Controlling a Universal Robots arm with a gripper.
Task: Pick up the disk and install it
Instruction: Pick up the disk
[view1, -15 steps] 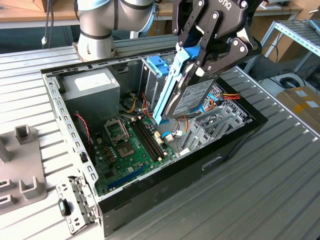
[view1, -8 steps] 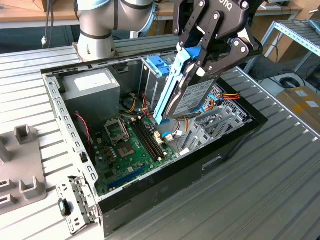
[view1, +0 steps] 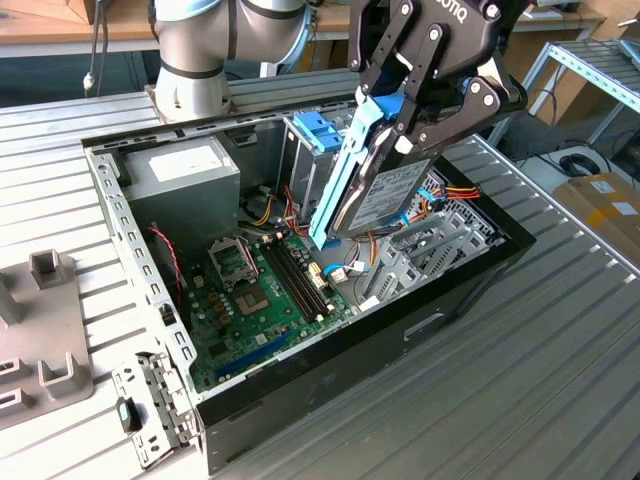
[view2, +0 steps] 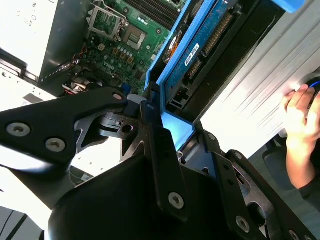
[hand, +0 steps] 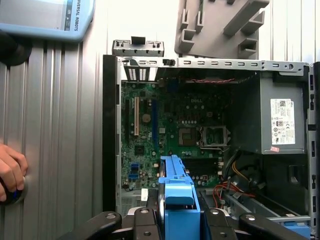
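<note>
My gripper (view1: 405, 115) is shut on the disk (view1: 388, 195), a silver-grey drive with a white label in a blue carrier frame. It holds the disk tilted on edge, above the open computer case (view1: 130, 240). The disk's lower end hangs over the motherboard (view1: 260, 300), next to the metal drive cage with the blue handle (view1: 315, 135). In the second wrist view the disk's (view2: 200, 45) circuit-board side runs out from between the black fingers (view2: 150, 120). In the first wrist view the blue carrier (hand: 175, 195) sits between the fingers (hand: 142, 220), over the case's inside.
A grey power-supply box (view1: 180, 175) fills the case's far corner, and coloured cables (view1: 455, 192) lie by the disk. A grey fixture (view1: 40, 330) and a loose metal bracket (view1: 150, 410) rest on the slatted table. A person's hand (hand: 10, 172) is beside the case.
</note>
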